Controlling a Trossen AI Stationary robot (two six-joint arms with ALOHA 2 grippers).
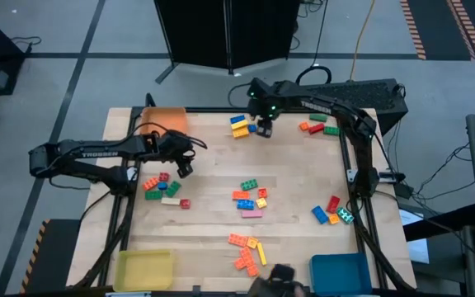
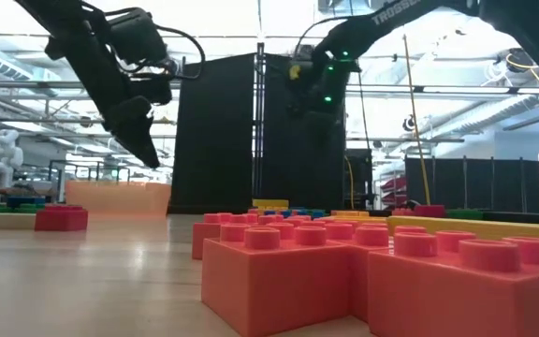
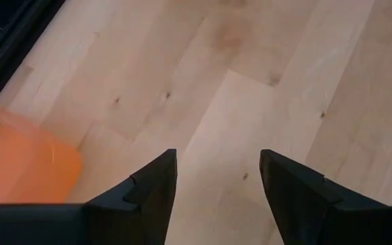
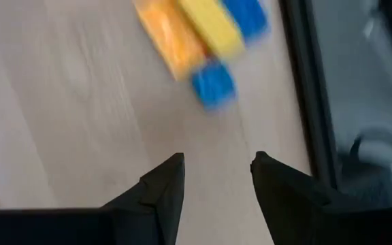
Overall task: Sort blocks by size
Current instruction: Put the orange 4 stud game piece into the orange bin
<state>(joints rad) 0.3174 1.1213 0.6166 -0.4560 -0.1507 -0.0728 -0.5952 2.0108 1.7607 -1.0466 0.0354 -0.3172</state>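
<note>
— What do the arms look like?
— Both are black, jointed, with looping black cables. The left arm (image 1: 97, 153) carries pale lettering along its link.
— And the right arm (image 1: 336, 107)?
— Green lights glow near its wrist. Each claw ends in two dark, wedge-shaped fingers (image 3: 148, 197).

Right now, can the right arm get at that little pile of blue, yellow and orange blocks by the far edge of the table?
Probably yes. The right gripper hangs open and empty just beside the blue, yellow and orange blocks, and the bare table between them holds nothing in the way.
</note>
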